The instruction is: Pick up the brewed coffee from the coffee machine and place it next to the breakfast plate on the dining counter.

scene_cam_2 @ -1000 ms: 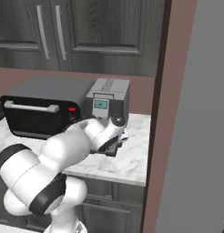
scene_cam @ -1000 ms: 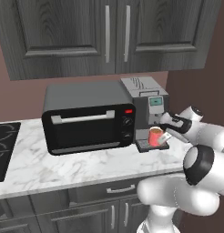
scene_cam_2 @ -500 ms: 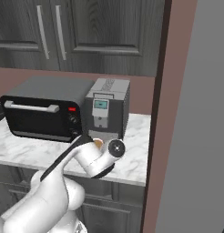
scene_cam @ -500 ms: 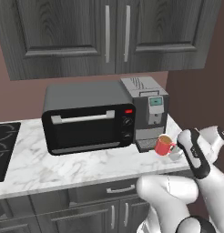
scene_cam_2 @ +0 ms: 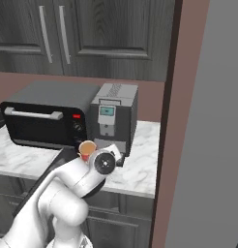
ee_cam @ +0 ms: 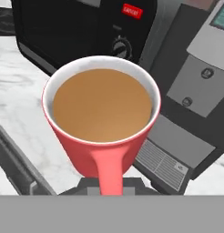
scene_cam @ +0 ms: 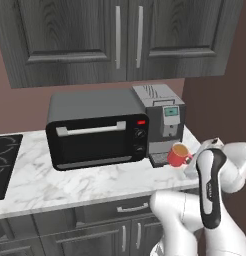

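The gripper (scene_cam: pixel 191 162) is clamped on the handle of the red mug (scene_cam: pixel 178 154), centre-right of frame. Mug upright, just off the coffee machine (scene_cam: pixel 162 122) drip tray, coffee level

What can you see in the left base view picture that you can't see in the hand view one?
The left base view takes in the dark upper cabinets, the black stovetop at the counter's left end, the lower drawers and the whole toaster oven. The hand view looks straight down into the brown coffee, and shows the red mug's handle pointing toward the camera and the fine slots of the drip tray. Both show the mug, the coffee machine, the oven's red light and knob, and the marble counter.
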Robot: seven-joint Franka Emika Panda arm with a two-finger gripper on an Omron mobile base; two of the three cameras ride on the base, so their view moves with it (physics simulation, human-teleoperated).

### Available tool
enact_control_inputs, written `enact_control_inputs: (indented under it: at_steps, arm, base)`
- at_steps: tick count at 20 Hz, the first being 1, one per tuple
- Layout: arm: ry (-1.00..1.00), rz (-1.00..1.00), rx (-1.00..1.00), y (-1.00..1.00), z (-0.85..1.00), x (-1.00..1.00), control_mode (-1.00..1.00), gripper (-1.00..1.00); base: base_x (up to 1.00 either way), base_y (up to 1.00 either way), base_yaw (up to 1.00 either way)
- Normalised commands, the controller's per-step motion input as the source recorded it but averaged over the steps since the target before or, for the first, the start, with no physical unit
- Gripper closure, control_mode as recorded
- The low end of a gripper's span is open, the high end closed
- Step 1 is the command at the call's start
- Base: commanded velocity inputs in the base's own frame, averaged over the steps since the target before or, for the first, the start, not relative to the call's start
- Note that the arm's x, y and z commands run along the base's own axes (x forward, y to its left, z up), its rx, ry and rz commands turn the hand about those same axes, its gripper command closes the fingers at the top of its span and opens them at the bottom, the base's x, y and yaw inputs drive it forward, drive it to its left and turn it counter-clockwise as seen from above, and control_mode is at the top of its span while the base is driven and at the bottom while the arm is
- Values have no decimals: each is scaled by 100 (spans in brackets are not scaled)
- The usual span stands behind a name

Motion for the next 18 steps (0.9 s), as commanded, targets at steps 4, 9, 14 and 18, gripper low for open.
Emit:
enact_control_inputs:
  at_steps: [4,9,14,18]
  arm:
    - [20,10,0,0,96,-19,-100,100]
    - [23,15,1,0,80,-24,-100,100]
    - [1,14,0,0,13,-28,-100,100]
    - [-3,7,0,0,0,-27,-100,100]
  base:
    - [0,0,0]
    - [0,0,0]
    - [0,0,0]
    - [0,0,0]
